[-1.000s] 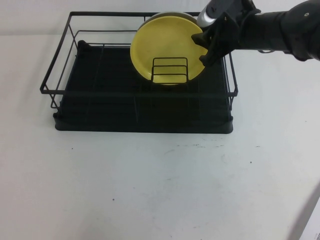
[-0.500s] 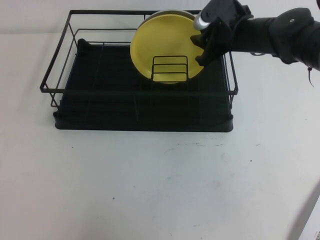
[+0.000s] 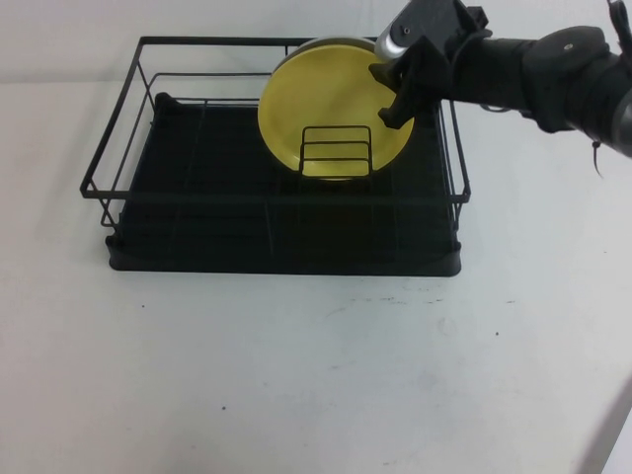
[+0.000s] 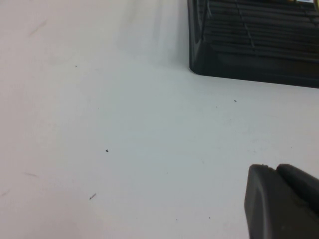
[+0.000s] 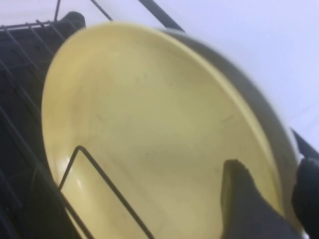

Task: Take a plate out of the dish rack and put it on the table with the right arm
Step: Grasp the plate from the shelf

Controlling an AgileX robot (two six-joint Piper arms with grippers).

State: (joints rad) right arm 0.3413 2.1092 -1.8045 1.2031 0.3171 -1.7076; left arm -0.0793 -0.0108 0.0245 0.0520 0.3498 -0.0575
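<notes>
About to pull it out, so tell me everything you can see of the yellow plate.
The yellow plate is round, plain, plastic-looking, with a shallow raised rim. It stands on edge in the dish rack, behind the small wire holder, with a grey plate right behind it. The right hand straddles its right rim, one finger across its face; a firm grip is not clear. The left hand is far off.

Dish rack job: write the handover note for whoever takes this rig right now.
Right gripper: at the yellow plate's upper right edge, one finger across its face and the other behind the rim; not clear that it has clamped.
Left gripper: parked low over the table, away from the dish rack.
Done: reach only. The plate stands upright in the wire holder, a grey plate behind it.
Left: grip, lift out, set on table.
</notes>
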